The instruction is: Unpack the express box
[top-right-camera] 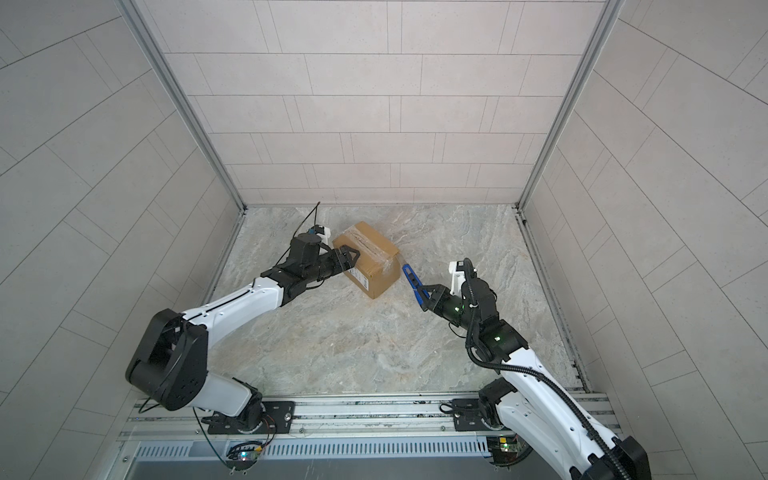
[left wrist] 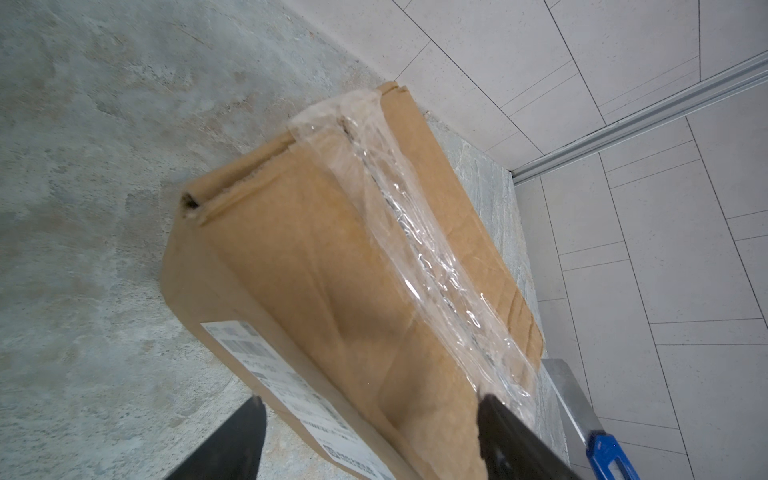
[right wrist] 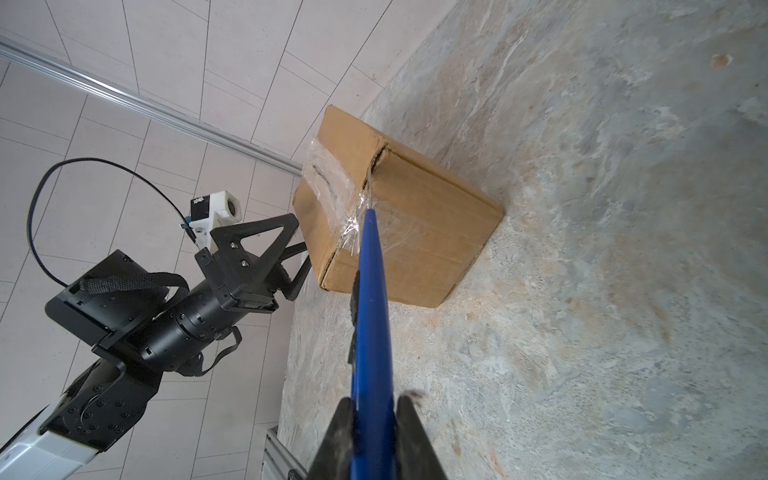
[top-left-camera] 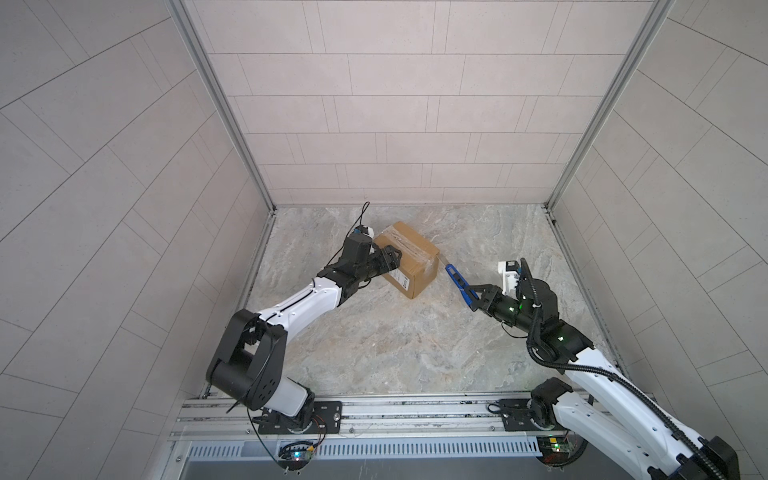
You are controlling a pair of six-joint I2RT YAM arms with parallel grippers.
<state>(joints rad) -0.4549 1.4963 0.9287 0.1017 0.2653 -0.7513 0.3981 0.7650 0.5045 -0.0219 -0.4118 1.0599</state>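
The right wrist view shows the right gripper [right wrist: 372, 415] clamped tight on the handle of a blue utility knife [right wrist: 370, 311], one finger pressed to each side of it. The knife points at the express box [right wrist: 415, 232]. Its blade [left wrist: 571, 395], seen flat in the left wrist view, reaches the taped end of the carton, where the clear tape [left wrist: 415, 232] wraps over the edge. In both top views the express box [top-left-camera: 409, 257] stands on the marbled tabletop [top-left-camera: 374, 340], left of the middle and toward the back wall [top-left-camera: 374, 124], turned at an angle with its taped seam up and a white label [left wrist: 270, 365] on the side facing the arms. The left gripper [top-left-camera: 388, 264] sits at the box's long labelled side, with its jaws spread wide. One finger [left wrist: 511, 436] lies on the top face just beside the tape. The other finger [left wrist: 237, 440] hangs next to the labelled side, with a strip of tabletop showing between it and the cardboard, so the box is straddled rather than squeezed.
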